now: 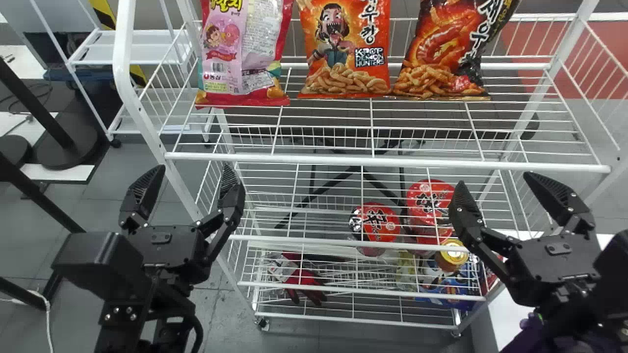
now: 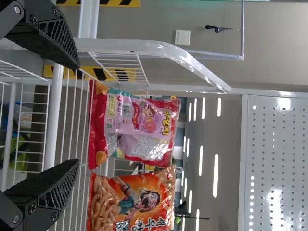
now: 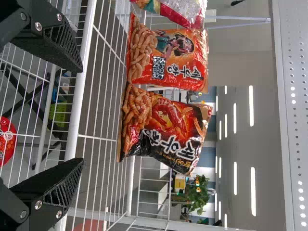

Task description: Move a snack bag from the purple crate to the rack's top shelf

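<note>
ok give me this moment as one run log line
left gripper: open, empty, before rack | right gripper: open, empty, before rack | top shelf: pink bag, orange bag, red-and-black bag, side by side

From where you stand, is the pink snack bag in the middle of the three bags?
No, the pink bag is at the left end, and the orange bag with the cartoon face is in the middle.

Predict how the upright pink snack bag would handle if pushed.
The pink snack bag would probably crumple, given its creased wrapper. Its glossy film may be slippery. Standing on its narrow bottom edge, it might tip.
</note>
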You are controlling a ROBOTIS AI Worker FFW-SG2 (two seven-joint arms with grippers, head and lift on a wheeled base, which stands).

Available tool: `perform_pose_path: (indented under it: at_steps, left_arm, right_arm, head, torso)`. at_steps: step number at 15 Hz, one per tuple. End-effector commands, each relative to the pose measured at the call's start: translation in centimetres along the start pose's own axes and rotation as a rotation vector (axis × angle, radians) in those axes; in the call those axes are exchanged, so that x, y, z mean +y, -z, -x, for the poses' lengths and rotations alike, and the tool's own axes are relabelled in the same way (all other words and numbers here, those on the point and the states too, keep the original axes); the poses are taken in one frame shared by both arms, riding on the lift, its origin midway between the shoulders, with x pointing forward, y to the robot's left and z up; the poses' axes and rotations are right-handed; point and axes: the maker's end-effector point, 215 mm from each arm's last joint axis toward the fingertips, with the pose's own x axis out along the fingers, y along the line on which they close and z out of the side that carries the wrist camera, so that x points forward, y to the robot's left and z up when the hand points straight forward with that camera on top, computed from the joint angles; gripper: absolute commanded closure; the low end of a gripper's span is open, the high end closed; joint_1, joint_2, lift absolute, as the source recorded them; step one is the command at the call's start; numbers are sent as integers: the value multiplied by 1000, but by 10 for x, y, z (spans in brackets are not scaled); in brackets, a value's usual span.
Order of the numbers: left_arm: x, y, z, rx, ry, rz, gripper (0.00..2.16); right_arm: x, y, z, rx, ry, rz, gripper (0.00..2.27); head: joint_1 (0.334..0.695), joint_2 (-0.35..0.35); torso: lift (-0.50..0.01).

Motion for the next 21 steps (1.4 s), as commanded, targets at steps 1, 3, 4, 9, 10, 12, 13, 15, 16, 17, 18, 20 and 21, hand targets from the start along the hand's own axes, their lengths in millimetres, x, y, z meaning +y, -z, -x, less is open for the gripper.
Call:
perform_pose_path:
  at_steps: [1, 3, 4, 9, 10, 12, 13, 15, 16, 17, 18, 20, 21]
  left_arm:
    - [0, 1, 1, 3, -1, 1, 124]
    - [-1, 2, 1, 3, 0, 2, 124]
    - [-1, 2, 1, 5, 0, 2, 124]
    - [-1, 6, 2, 12, 0, 0, 124]
    - [-2, 8, 2, 15, 2, -1, 130]
    - [-5, 7, 2, 11, 9, 6, 124]
    - [-5, 8, 2, 13, 10, 7, 120]
    - [-5, 10, 2, 14, 11, 4, 120]
    - [-4, 11, 2, 14, 8, 5, 120]
    - [-4, 11, 2, 16, 9, 4, 120]
    - [-4, 12, 2, 16, 9, 3, 120]
    - [-3, 13, 2, 19, 6, 2, 120]
    - [-3, 11, 2, 11, 4, 2, 120]
  right_arm:
    - [0, 0, 0, -1, -2, 2, 174]
    - [-1, -1, 2, -6, 0, 5, 174]
    - [-2, 0, 2, -4, 0, 7, 174]
    - [-3, -1, 2, -8, 0, 13, 174]
    - [-3, -3, 2, -13, -2, 16, 174]
    - [-2, -3, 3, -15, -11, 16, 174]
    - [-1, -3, 2, -16, -17, 13, 174]
    - [0, -3, 2, -16, -27, 11, 174]
    - [0, -3, 2, -16, -27, 11, 174]
    - [-1, -3, 1, -16, -25, 12, 178]
    - [-1, -2, 1, -15, -25, 7, 178]
    - [-4, -1, 0, -17, -22, 1, 178]
    - [-4, 0, 0, -14, -22, 1, 181]
  head:
    - [695, 70]
    - [695, 69]
    - [695, 69]
    - [695, 63]
    - [695, 63]
    - [695, 62]
    - [695, 62]
    - [695, 61]
    - [695, 64]
    - [695, 64]
    - [695, 64]
    - [695, 63]
    - [695, 61]
  torso:
    - [-163]
    - [-171]
    - [-175]
    - [-195]
    - [-199]
    - [-207]
    - [-211]
    - [-219]
    - [-223]
    - [-227]
    - [-231]
    - [-239]
    - [-243]
